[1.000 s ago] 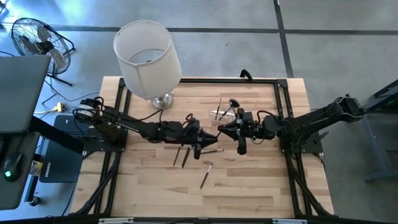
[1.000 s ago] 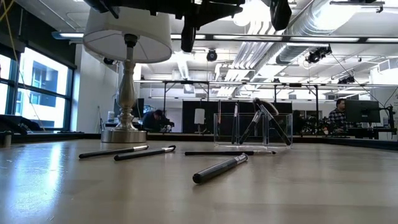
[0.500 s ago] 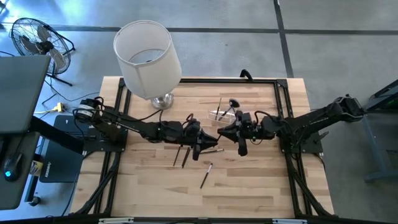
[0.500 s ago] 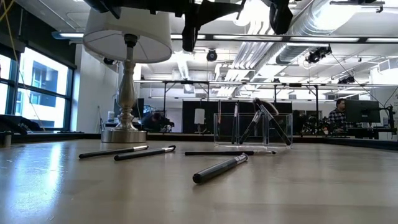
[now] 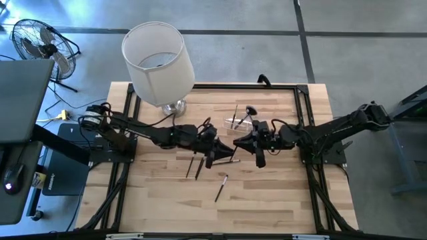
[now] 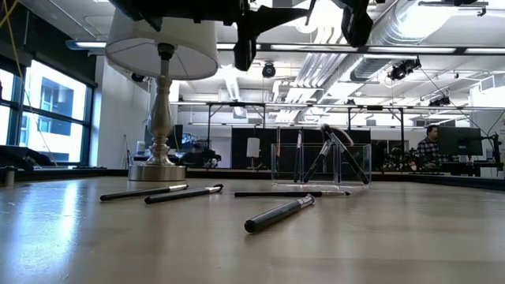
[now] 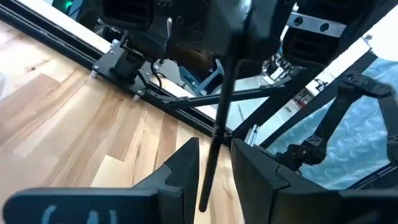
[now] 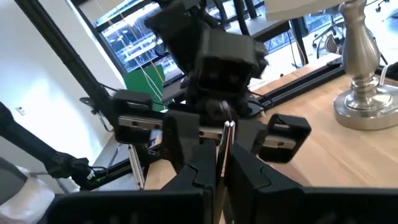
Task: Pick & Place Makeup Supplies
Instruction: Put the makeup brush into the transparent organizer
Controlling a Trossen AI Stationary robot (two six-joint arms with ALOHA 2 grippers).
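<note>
Nearest to us in the low view, one dark brush lies alone on the wooden surface. Behind it, two more brushes lie side by side to the left, and a thin one rests in front of the clear holder. This holder stands upright and has a few brushes leaning inside it. Further back, the lamp stands on its silver base.

From above, we see both arms meeting over the middle of the surface, above the loose brushes. The left end effector and the right end effector face each other, very close. In the left wrist view, a thin dark brush passes between the left fingers, which are partly open around it. In the right wrist view, the right fingers are closed on a thin stick with a pale tip. It seems to be the same brush, held only by the right fingers, but we cannot tell for certain.
</note>
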